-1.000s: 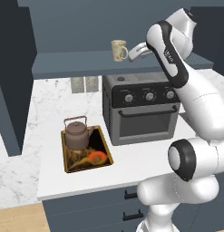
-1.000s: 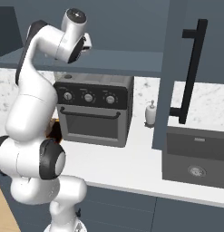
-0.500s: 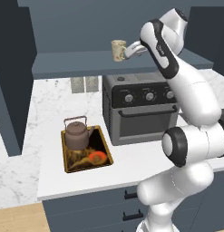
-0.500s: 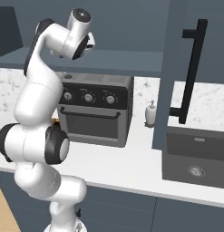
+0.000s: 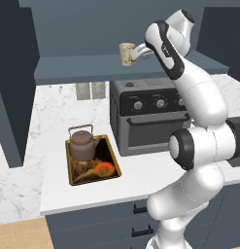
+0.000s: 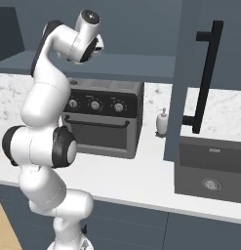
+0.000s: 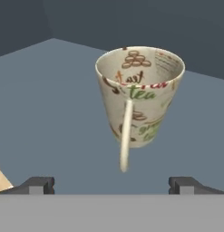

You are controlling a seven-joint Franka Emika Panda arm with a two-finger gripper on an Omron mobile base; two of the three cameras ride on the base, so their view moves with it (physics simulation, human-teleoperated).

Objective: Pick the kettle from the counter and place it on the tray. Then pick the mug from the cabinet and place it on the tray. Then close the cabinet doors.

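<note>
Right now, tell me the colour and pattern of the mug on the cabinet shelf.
Cream mug with brown, green and red lettering and doodles; clearest in the hand view.

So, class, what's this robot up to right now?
The kettle already sits on the tray on the counter. The arm is stretched up to the cabinet, its open gripper lined up on the mug standing on the shelf, handle facing the gripper. Nothing is gripped yet, and the cabinet doors are open.
</note>
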